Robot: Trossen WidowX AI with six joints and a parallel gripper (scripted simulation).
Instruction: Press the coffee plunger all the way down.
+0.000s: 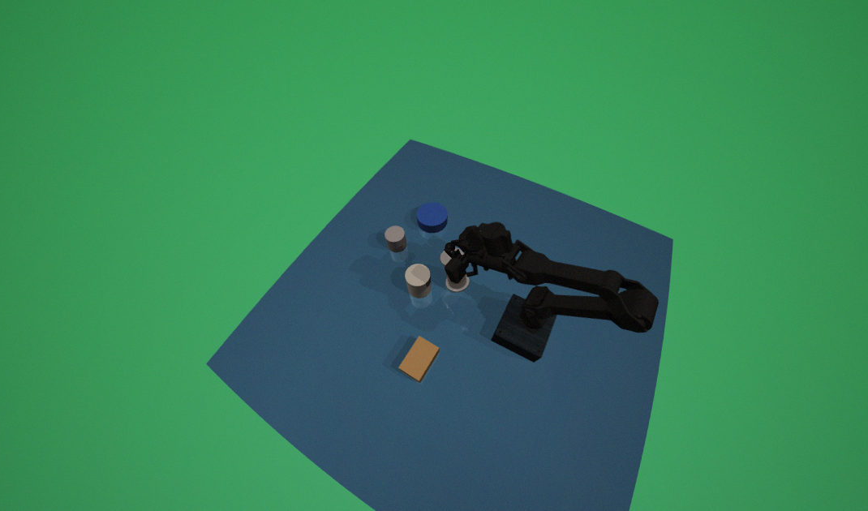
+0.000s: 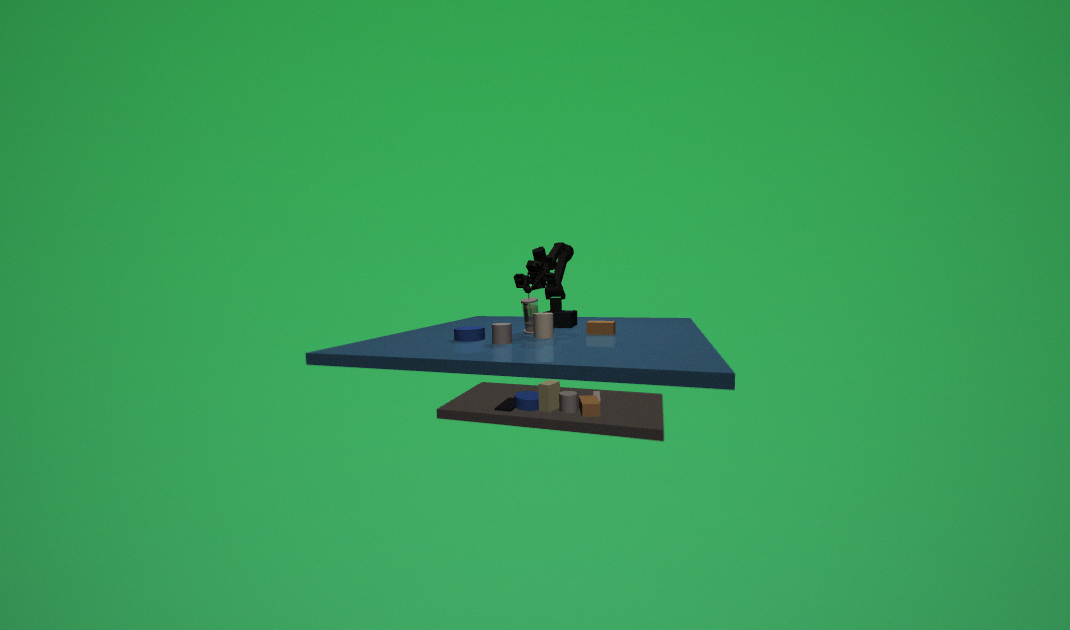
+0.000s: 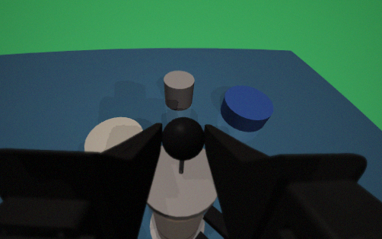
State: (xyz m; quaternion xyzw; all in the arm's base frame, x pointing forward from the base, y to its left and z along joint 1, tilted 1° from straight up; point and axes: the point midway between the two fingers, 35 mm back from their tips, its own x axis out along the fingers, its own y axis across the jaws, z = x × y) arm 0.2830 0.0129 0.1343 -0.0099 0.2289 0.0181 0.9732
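Pinched at the top, with a short push left

The blue desk (image 1: 519,419) (image 2: 413,356) (image 3: 36,87) fills the middle of the top view, and a brown board (image 2: 632,415) sits beneath it, low in the exterior view. The black arm (image 1: 577,272) (image 2: 560,258) reaches in from the right of the top view, bent so that it can bear down from above

Its tool (image 1: 453,257) (image 2: 527,288) (image 3: 183,138) is closed on the plunger's knob, one finger at each side, probably to keep the push centred. The coffee press (image 1: 457,283) (image 2: 529,315) (image 3: 184,198) stands upright on the desk, right of centre in the top view and at the lower middle of the wrist view, under the tool

A beige cylinder (image 1: 418,282) (image 2: 542,325) (image 3: 104,135) stands near the press, to its left in the top view. The blue disc (image 1: 431,216) (image 2: 469,333) (image 3: 246,106) lies above it there, the orange block (image 1: 418,358) (image 2: 600,327) at lower centre, the grey cylinder (image 1: 395,238) (image 2: 501,333) (image 3: 179,89) upper left of the beige one

Smallest are the round black knob (image 3: 183,138) and the thin rod (image 2: 528,296) (image 3: 181,167). A short piece of rod shows above the lid, so the plunge looks well along but unfinished; pressing straight down, then opening, should finish it, while a sideways push could tip the press
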